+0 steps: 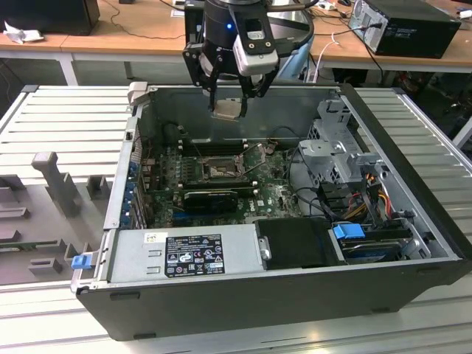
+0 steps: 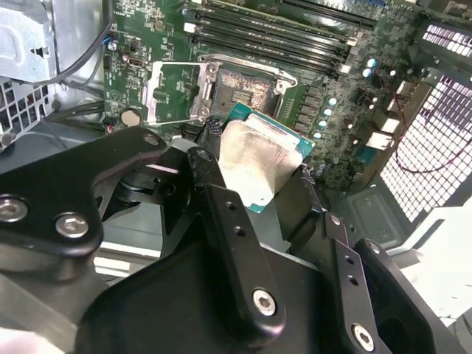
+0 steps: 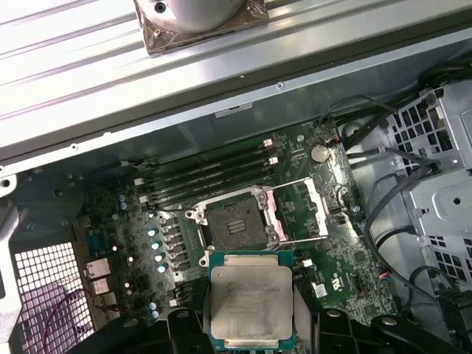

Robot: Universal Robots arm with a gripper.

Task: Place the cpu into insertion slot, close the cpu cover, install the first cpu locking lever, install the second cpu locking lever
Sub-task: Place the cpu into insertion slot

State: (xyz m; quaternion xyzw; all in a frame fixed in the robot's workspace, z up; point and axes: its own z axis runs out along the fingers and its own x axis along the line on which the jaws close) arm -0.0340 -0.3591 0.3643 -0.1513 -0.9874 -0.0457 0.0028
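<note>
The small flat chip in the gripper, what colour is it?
The square cpu: pale tan-silver top, teal-green edge; best in the first wrist view.

The gripper is showing a black body in the exterior view. Its wrist is looking like a dark round cylinder, and a small blue light is glowing on it. A silver-grey block with dark round holes is sitting on the side at the exterior view's right. In the second wrist view the fingers are appearing as long matt black bars with rounded ends. Silver screws with dark centres are shining in them, and a wide black plate is carrying two more. In the first wrist view small screws are also dotting the black links.
</note>
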